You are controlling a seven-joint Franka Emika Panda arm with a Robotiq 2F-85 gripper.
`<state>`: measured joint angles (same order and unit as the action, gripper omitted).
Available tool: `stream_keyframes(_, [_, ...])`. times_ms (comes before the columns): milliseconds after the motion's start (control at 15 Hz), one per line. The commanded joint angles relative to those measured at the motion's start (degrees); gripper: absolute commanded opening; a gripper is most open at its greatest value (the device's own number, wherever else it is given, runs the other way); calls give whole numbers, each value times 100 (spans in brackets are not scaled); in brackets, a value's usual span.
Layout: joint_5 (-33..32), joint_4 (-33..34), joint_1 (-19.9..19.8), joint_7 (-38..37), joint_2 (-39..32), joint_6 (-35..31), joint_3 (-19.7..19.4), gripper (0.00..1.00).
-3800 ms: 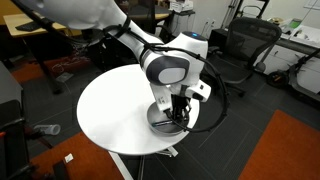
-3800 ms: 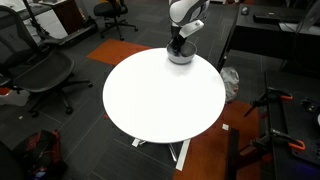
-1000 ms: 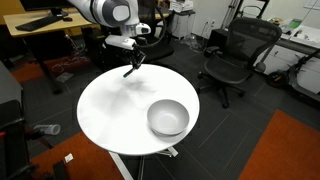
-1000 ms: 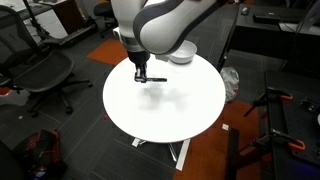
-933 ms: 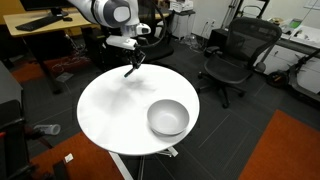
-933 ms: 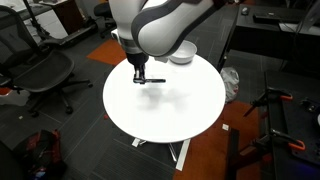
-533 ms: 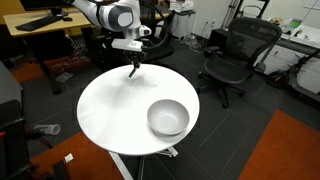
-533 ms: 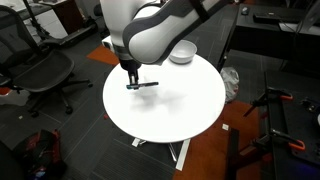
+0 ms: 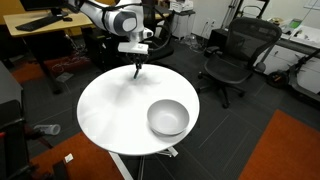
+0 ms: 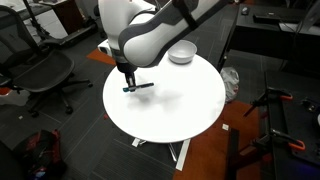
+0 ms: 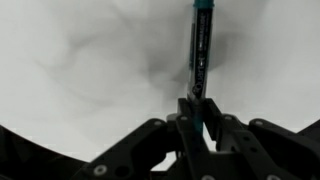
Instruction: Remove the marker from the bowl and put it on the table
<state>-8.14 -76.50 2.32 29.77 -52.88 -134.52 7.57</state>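
Note:
My gripper (image 9: 137, 68) is shut on the marker (image 10: 141, 86), a thin dark stick with a teal section. It holds the marker just above the white round table (image 9: 110, 115), near the rim, away from the bowl. In the wrist view the marker (image 11: 200, 45) sticks out from between the shut fingers (image 11: 197, 112) over the white top. The white bowl (image 9: 168, 118) stands empty on the table; it also shows in an exterior view (image 10: 181, 52), partly behind the arm. The table also shows in an exterior view (image 10: 170, 115).
Black office chairs (image 9: 236, 50) (image 10: 40, 70) stand around the table. A wooden desk (image 9: 40, 25) is behind the arm. Orange carpet (image 9: 285, 150) lies beside the pedestal. A dark stand (image 10: 280, 110) is off to one side.
The gripper with the marker has moved away from the bowl across the table and a little higher above the top. The bowl has not moved.

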Motion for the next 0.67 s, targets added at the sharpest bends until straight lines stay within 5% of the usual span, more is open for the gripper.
stream_keyframes(0, [25,386,-99,305,-176,296,154,52])
stream_keyframes(400, [30,483,-12,306,-252,347,212,98])
stream_keyframes(600, [34,471,17,287,-262,340,268,100])
